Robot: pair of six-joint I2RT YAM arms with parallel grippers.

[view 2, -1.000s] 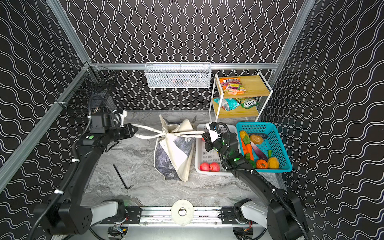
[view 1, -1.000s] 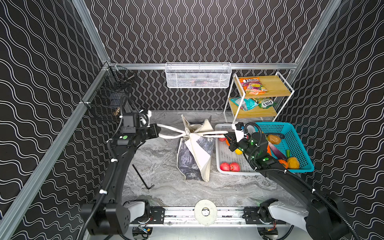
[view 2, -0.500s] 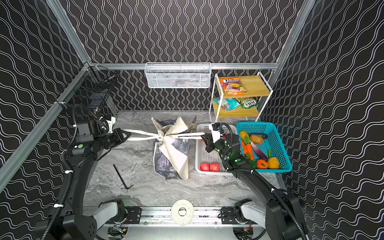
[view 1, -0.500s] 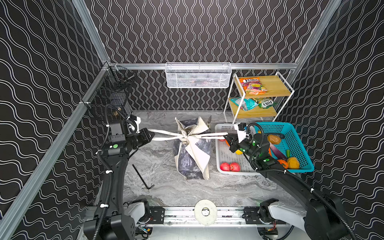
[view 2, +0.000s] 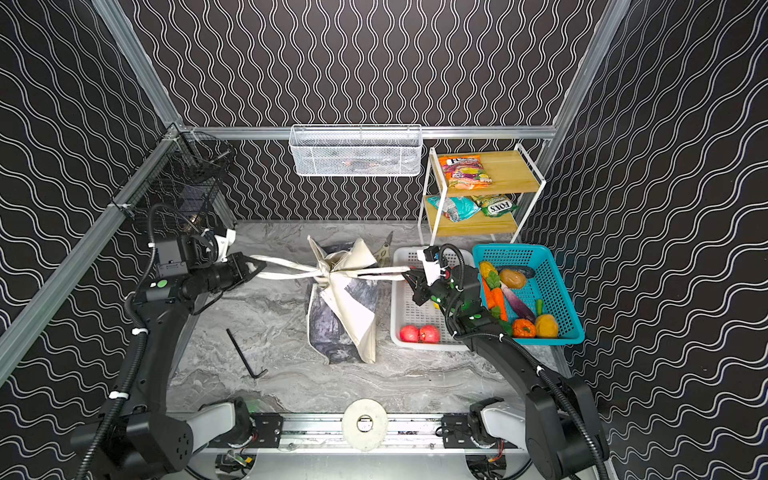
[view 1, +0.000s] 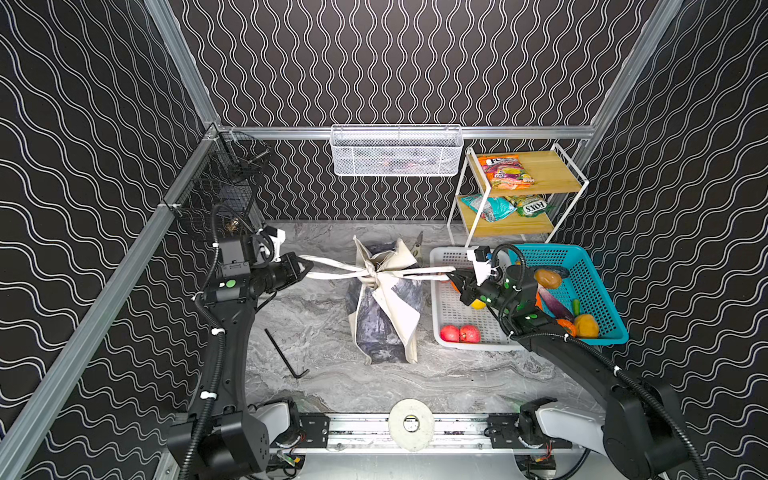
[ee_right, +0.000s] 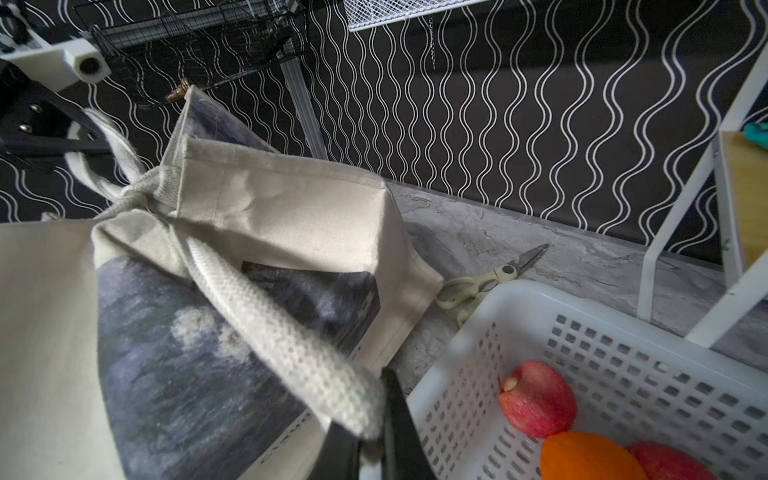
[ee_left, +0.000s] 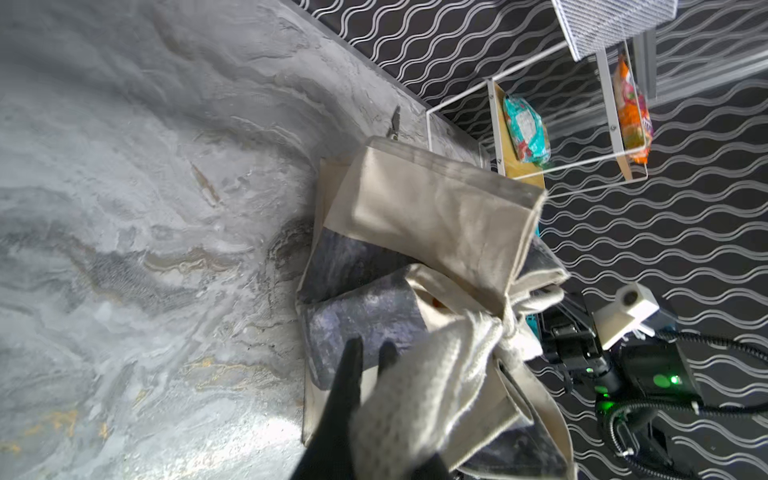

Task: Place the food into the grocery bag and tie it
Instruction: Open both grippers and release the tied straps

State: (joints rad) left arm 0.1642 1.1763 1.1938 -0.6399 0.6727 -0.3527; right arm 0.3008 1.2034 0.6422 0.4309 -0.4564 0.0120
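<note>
On the grey marbled table (view 1: 332,386), the cream canvas grocery bag with a dark grey marbled print panel (view 1: 386,320) stands near the middle, its mouth gathered together. Just to its right sits the white perforated plastic basket (view 1: 451,309), and beside that the teal plastic basket (view 1: 598,286). The left gripper (view 1: 308,266) is clamped on one cream loop handle (view 1: 332,268). The right gripper (view 1: 452,274) pinches the second handle (view 1: 428,271). Both handles are stretched tight sideways and meet in a knot (view 1: 371,277) at the top of the bag. Two red apples (view 1: 459,333) lie in the white basket.
</note>
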